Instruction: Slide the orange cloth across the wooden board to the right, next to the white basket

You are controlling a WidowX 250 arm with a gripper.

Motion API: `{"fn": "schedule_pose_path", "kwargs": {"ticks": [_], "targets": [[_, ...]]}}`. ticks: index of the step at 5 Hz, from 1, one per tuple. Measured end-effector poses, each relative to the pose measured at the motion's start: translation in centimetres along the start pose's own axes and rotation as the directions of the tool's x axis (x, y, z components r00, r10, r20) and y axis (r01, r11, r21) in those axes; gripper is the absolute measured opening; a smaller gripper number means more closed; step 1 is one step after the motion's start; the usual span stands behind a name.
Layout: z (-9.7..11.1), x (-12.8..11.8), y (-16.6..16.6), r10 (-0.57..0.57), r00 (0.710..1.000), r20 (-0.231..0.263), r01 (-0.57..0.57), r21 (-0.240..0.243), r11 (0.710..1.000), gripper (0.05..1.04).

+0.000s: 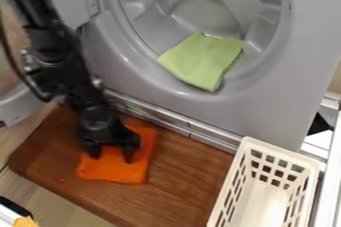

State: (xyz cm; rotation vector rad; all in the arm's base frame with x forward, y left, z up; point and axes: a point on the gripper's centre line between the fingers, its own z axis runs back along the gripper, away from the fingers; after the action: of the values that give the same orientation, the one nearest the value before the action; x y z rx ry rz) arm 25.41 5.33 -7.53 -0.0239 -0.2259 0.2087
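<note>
The black gripper (112,153) hangs at the lower left with its two fingers apart, pointing down at an orange cloth (120,171). The cloth lies on a brown wooden board (186,176), its upper part covered by the gripper. Whether the fingertips touch the cloth, I cannot tell. A light green cloth (203,59) rests over the lower lip of the round grey drum opening, up and to the right of the gripper.
The grey machine front (266,106) rises behind the board, with a metal rail (176,121) along its base. A white perforated basket (313,164) stands at the lower right. An open door (20,104) is at the left. A small yellow item (25,222) lies at the bottom left.
</note>
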Motion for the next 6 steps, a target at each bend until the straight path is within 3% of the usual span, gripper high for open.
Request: {"fn": "schedule_pose_path", "kwargs": {"ticks": [2,3,4,6], "targets": [[0.4,-1.1,-7.1,-0.183,0.983,-0.013,0.181,-0.105,0.978,0.999],[0.5,-1.9,-9.6,-0.252,0.968,-0.014,0.248,-0.133,0.96,0.999],[0.6,-2.3,-11.6,-0.314,0.949,-0.014,0.309,-0.148,0.94,0.999],[0.7,-2.0,-12.5,-0.346,0.938,-0.019,0.339,-0.148,0.929,0.999]]}}
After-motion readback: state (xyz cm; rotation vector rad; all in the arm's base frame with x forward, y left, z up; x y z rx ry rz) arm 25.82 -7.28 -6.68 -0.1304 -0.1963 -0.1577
